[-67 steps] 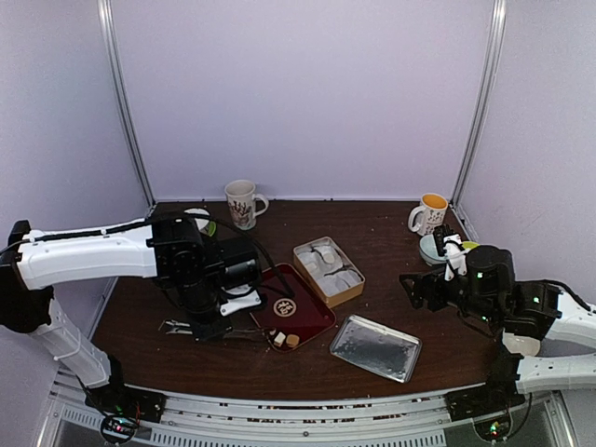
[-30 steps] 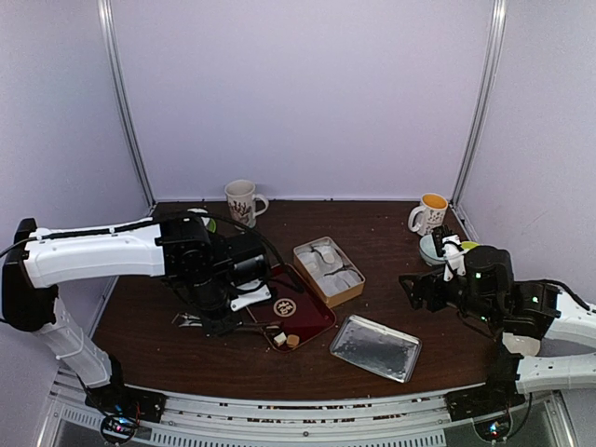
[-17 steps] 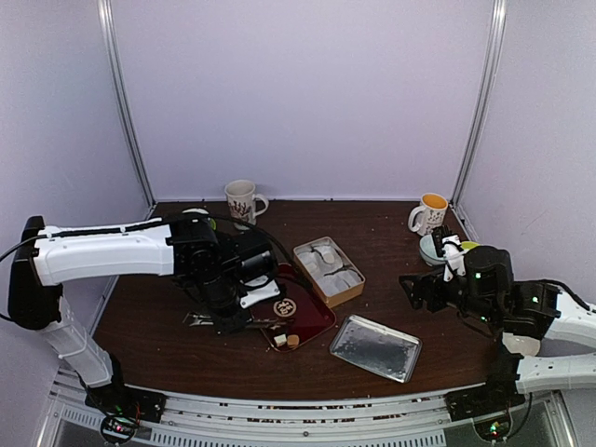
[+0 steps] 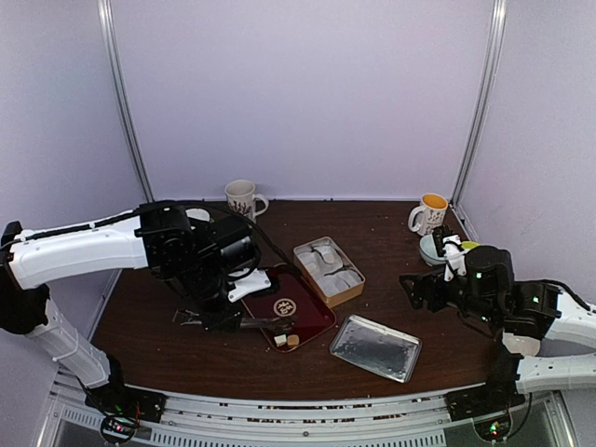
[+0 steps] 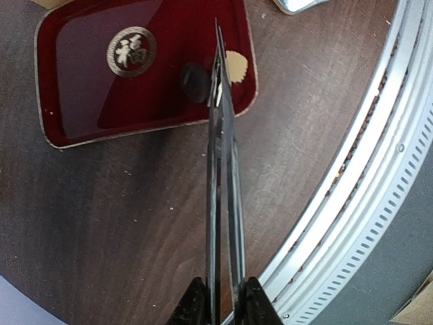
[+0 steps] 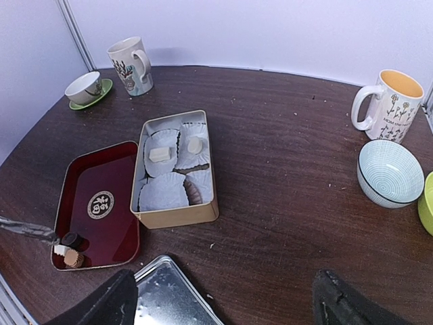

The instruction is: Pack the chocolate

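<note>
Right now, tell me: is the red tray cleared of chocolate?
No: a few chocolate pieces lie in the near corner of the red tray.

1. The desk is dark wood grain, matt and flecked with crumbs.
2. The red tray is smooth and glossy, like lacquer.
3. The tin is tan metal with a soft sheen. Its paper liners are crumpled, white and matt.
4. The silver tray is bare metal, dull and speckled.
5. The tweezers are thin dark metal.
6. The mug and bowl are glazed ceramic.
7. The chocolate looks matt, though it is too small to be sure.
</note>
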